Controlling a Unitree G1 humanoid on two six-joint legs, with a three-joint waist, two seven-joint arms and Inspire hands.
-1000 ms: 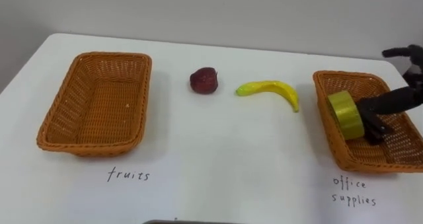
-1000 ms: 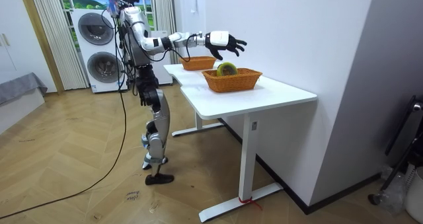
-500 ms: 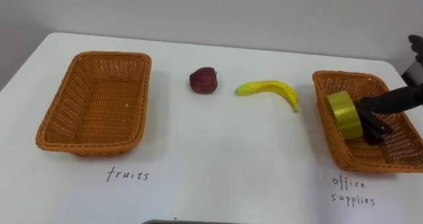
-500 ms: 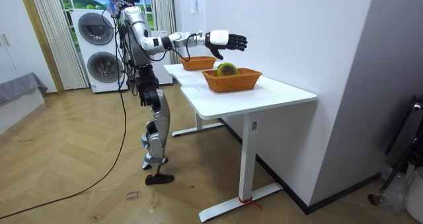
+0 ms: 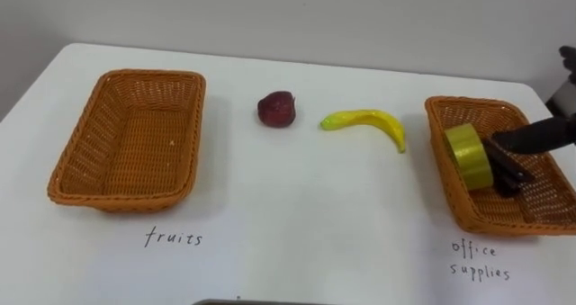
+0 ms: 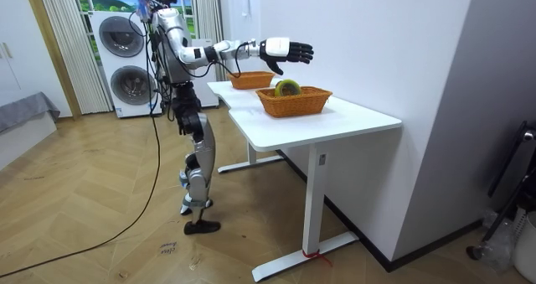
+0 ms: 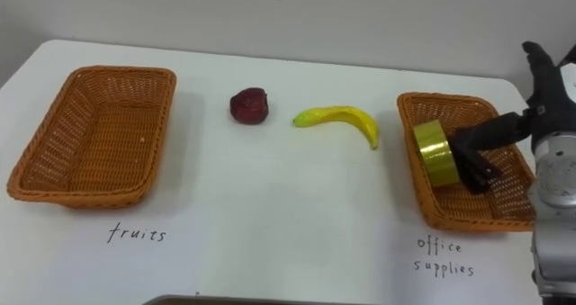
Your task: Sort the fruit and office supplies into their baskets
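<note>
Right hand (image 6: 285, 51): room view gives it whole, upper centre of frame, arm out level, fingers straight + spread. Holds nothing, touches nothing; hangs over the right basket (image 5: 472, 101) w/ clear air between. Eye views catch just its dark fingertips (image 7: 540, 76) at the right edge, upper part; right eye view adds more of the dark hand, and the grey-silver wrist lower on that edge.

Eye views give the table (image 5: 297, 215) layout, which room view sees from the side:
- left basket (image 5: 126, 143), left of frame, nothing in it.
- red fruit (image 5: 277, 108), upper centre, on the table, apart from both baskets.
- banana (image 5: 364, 121), right of the fruit, near the right basket's left wall, not touching.
- tape (image 5: 470, 156), yellow roll, on edge inside the right basket, leaning at its left wall.
- dark item (image 5: 506, 174) just right of the tape, same basket; can't tell what it is.

Robot stands at the table's end toward room view's left.
</note>
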